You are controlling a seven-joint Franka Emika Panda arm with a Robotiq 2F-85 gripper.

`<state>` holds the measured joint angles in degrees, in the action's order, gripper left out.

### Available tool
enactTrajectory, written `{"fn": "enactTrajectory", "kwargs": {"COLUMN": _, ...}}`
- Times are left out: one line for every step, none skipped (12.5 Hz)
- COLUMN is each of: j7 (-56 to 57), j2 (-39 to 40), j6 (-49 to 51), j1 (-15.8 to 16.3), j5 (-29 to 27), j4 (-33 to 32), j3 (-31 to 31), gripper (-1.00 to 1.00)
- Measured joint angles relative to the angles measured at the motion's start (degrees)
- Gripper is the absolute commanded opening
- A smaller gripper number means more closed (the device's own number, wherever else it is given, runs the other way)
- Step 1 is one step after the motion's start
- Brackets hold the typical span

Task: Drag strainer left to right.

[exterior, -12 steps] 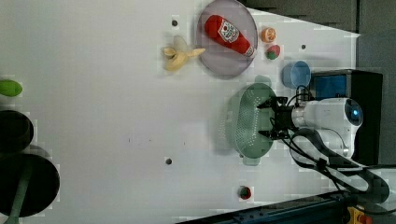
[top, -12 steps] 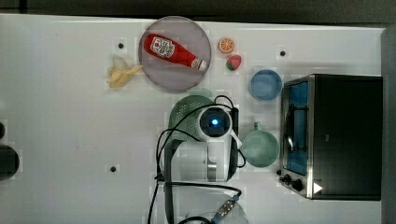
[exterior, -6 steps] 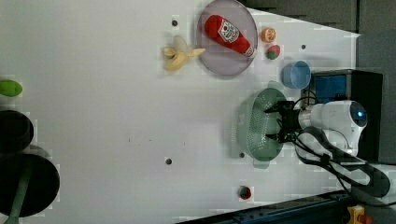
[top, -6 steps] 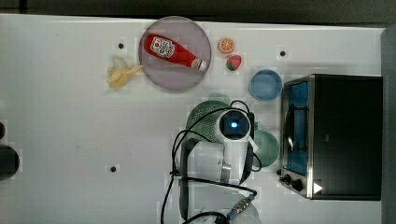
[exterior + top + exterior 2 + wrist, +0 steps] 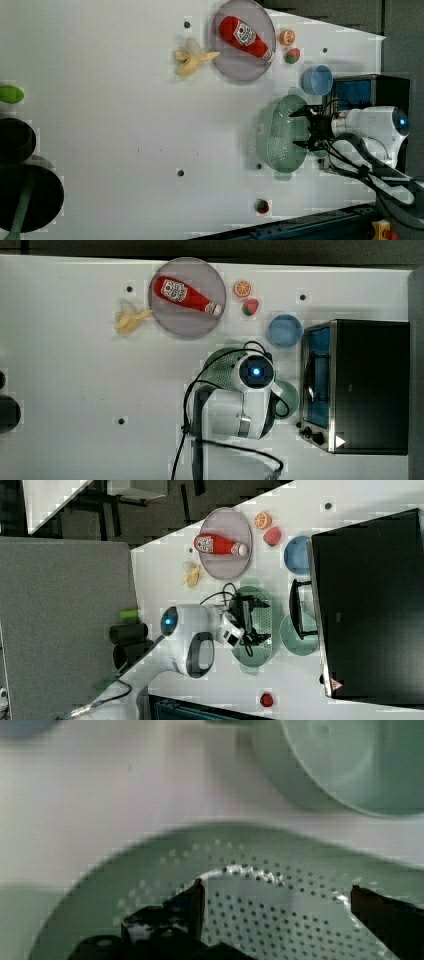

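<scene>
Wrist view gives me the end effector (image 5: pixel 277 912) with its two black fingers (image 5: pixel 192 902) spread wide, reaching down inside the strainer (image 5: pixel 280 870); I cannot tell whether the tips touch the perforated floor, and nothing is gripped between them. In the left view the end effector (image 5: pixel 302 128) sits inside the strainer (image 5: pixel 280 137) near its rim at 3 o'clock, fingers apart. The white tabletop (image 5: pixel 75 390) carries the strainer (image 5: pixel 220 370) at 9 o'clock of the toaster oven (image 5: pixel 357 385), with the green mug (image 5: pixel 290 395) between them. The blue bowl (image 5: pixel 284 330) lies at 1 o'clock of the strainer, the plate (image 5: pixel 187 297) with the ketchup bottle (image 5: pixel 186 294) at 11 o'clock. From the right view I get the mug (image 5: pixel 299 635) partly covered by the toaster oven, just beside the strainer (image 5: pixel 255 630), and a grey panel (image 5: pixel 65 620) bordering the tabletop.
</scene>
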<state>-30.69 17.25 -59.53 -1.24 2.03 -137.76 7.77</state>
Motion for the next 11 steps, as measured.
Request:
{"fn": "enactTrajectory", "kwargs": {"j7": 3.04, "j2": -2.57, "j6": 2.94, "j1": 0.26, "j5": 0.88, "j4": 0.22, "j3": -0.44, "gripper": 1.00}}
{"fn": "enactTrajectory", "kwargs": {"j7": 6.06, "j2": -5.94, "j6": 7.78, "j1": 0.84, "j5": 0.53, "j4": 0.78, "j3": -0.88, "gripper": 1.00}}
{"fn": "enactTrajectory", "kwargs": {"j7": 9.86, "j2": -9.78, "j6": 12.51, "j1": 0.73, "j5": 0.53, "j4": 1.34, "j3": -2.45, "gripper": 1.00}}
{"fn": "enactTrajectory", "kwargs": {"j7": 13.62, "j2": -13.47, "j6": 18.13, "j1": 0.90, "j5": 0.53, "j4": 2.80, "j3": -3.71, "gripper": 1.00}}
{"fn": "enactTrajectory", "kwargs": {"j7": 17.00, "j2": -16.44, "j6": 24.51, "j1": 1.66, "j5": 0.37, "j4": 5.60, "j3": -3.75, "gripper": 1.00}}
{"fn": "enactTrajectory", "kwargs": {"j7": 20.44, "j2": -18.74, "j6": 30.66, "j1": 2.03, "j5": -0.36, "j4": 9.62, "j3": -3.91, "gripper": 1.00}}
{"fn": "enactTrajectory", "kwargs": {"j7": 22.66, "j2": -20.64, "j6": 35.77, "j1": 2.04, "j5": -0.95, "j4": 13.88, "j3": -4.15, "gripper": 1.00}}
{"fn": "enactTrajectory", "kwargs": {"j7": 24.04, "j2": -22.46, "j6": 39.68, "j1": 2.26, "j5": -0.69, "j4": 18.13, "j3": -4.19, "gripper": 1.00}}
{"fn": "enactTrajectory", "kwargs": {"j7": 25.43, "j2": -24.68, "j6": 42.17, "j1": 2.63, "j5": -0.05, "j4": 21.49, "j3": -3.90, "gripper": 1.00}}
{"fn": "enactTrajectory", "kwargs": {"j7": 25.77, "j2": -26.76, "j6": 46.64, "j1": 2.79, "j5": 0.51, "j4": 25.29, "j3": -3.75, "gripper": 1.00}}
{"fn": "enactTrajectory", "kwargs": {"j7": 26.25, "j2": -28.50, "j6": 50.80, "j1": 2.77, "j5": 0.11, "j4": 28.98, "j3": -3.70, "gripper": 1.00}}
